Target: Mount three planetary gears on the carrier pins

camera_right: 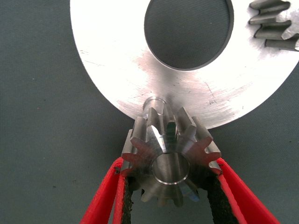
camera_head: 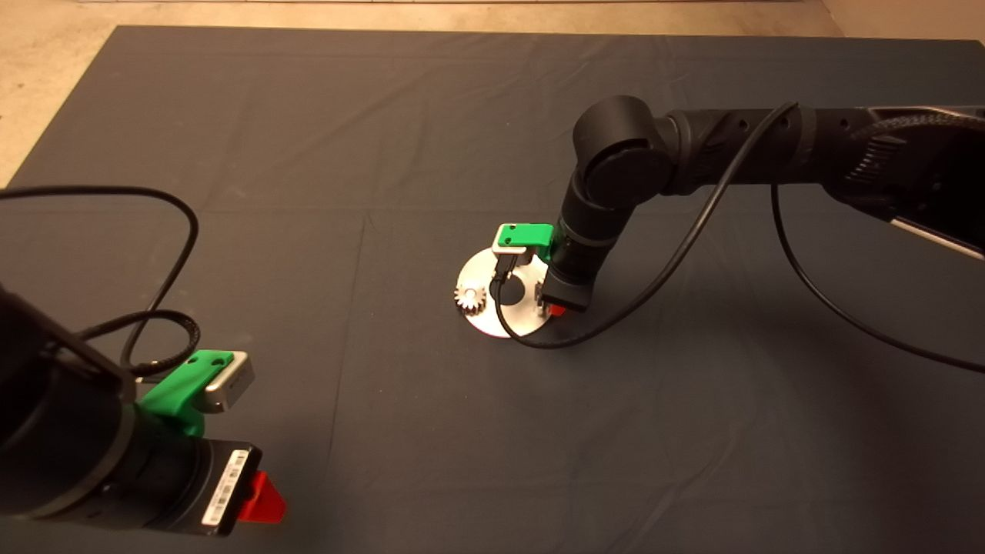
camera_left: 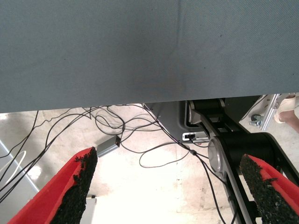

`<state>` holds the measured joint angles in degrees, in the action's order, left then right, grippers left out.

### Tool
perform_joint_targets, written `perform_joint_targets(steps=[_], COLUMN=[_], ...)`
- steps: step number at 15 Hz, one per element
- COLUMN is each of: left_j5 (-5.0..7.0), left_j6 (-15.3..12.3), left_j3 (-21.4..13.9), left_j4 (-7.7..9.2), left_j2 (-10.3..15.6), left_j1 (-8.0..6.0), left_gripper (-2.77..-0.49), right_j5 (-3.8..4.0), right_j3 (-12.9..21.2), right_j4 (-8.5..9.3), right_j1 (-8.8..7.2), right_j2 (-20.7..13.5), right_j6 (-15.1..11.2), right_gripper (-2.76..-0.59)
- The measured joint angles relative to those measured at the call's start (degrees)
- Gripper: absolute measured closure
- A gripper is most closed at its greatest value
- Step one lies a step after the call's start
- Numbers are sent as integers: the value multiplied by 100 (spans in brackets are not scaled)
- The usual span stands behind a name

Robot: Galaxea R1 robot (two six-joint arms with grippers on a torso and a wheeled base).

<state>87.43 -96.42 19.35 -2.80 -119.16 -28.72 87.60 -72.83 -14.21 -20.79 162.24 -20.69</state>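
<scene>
Right gripper, lower centre of right wrist frame, clamps planetary gear just short of carrier pin. Seated gear top right on disc. Next: align bore over pin, lower. Left gripper parked, fingers spread.

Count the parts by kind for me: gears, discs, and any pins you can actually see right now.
Gears: 3, two on the disc, one gripped by the right gripper at the disc's edge.
Discs: 1.
Pins in view: 1.
Total: 5.
</scene>
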Motion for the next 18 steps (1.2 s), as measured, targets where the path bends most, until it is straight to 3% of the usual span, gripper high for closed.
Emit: perform_joint_targets(steps=[9, 14, 18], left_j5=[0, 0, 0], left_j6=[-2, 0, 0], left_j3=[0, 0, 0], left_j4=[0, 0, 0], left_j2=[-2, 0, 0], left_j1=[0, 0, 0], left_gripper=[-217, -217, -217], right_j5=[2, -85, -87], right_j3=[20, 23, 23], right_j4=[-22, -293, -295], right_j1=[1, -1, 1], right_j2=[-1, 0, 3], right_j6=[-108, -299, -301], right_gripper=[-94, -94, -94])
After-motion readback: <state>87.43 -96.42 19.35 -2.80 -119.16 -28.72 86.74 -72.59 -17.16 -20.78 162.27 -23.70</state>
